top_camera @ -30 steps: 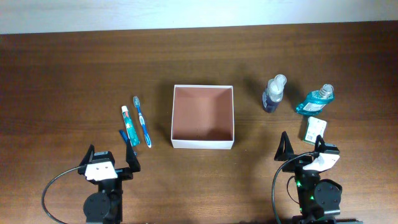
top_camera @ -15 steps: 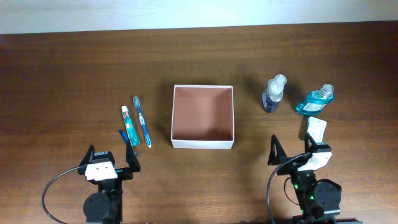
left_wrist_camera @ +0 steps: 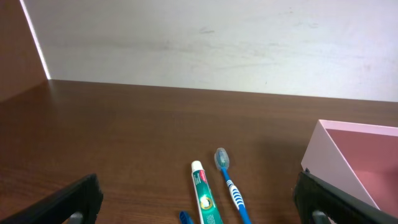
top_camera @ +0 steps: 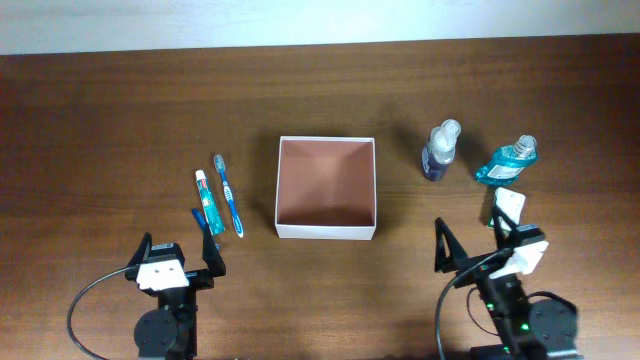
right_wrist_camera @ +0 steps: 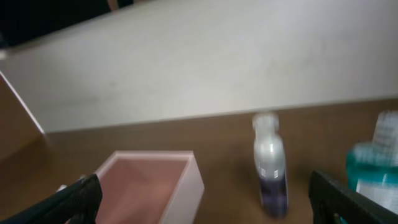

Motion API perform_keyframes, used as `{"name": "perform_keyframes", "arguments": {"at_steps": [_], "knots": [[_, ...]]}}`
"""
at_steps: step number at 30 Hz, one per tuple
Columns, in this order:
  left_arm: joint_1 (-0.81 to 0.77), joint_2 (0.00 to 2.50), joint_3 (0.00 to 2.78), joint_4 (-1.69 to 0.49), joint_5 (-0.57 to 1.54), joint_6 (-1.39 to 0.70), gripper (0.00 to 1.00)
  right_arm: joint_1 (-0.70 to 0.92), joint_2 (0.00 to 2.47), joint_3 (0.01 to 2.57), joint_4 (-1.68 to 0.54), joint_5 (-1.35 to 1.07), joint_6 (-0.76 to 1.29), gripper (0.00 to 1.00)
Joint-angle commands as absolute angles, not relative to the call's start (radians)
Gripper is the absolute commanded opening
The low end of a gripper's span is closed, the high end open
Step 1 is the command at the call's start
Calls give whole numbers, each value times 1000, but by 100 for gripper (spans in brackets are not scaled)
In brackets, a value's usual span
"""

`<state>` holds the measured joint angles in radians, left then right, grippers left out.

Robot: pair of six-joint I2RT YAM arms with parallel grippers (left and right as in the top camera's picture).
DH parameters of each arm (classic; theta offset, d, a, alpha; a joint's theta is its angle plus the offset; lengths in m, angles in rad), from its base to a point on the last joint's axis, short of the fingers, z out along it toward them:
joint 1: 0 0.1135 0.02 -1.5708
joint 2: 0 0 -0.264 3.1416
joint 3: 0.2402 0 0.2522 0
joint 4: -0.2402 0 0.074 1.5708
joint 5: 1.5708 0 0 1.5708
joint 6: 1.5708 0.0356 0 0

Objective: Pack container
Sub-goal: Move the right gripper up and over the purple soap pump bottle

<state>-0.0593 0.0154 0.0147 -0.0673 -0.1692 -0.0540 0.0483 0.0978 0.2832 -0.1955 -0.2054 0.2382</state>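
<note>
On the left of the brown wooden table point(top_camera: 100, 120), a toothpaste tube point(top_camera: 204, 201) and a blue toothbrush point(top_camera: 229, 195) lying side by side, with a small dark-blue item point(top_camera: 198, 215) just beside the tube. On the right, a standing spray bottle point(top_camera: 440, 150), a teal mouthwash bottle point(top_camera: 507, 160), and close by a white packet point(top_camera: 508, 200).

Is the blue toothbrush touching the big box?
Apart. The overhead view shows a strip of bare table between the toothbrush and the left wall of the container.
</note>
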Motion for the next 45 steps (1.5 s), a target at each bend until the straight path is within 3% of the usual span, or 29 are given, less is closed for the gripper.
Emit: {"name": "perform_keyframes", "arguments": {"at_steps": [1, 17, 23, 42, 45], "knots": [[-54, 6, 9, -65, -180, -67, 99, 45, 188, 421, -234, -213, 213, 99], [-54, 6, 9, -65, -180, -67, 100, 45, 991, 1245, -827, -112, 127, 98], [-54, 6, 9, -65, -180, -67, 99, 45, 1248, 1481, -930, -58, 127, 98], [-54, 6, 9, -65, -180, -67, 99, 45, 1520, 1505, -839, -93, 202, 99], [-54, 6, 9, -65, -180, -67, 100, 45, 1548, 1504, -841, -93, 203, 90]]}}
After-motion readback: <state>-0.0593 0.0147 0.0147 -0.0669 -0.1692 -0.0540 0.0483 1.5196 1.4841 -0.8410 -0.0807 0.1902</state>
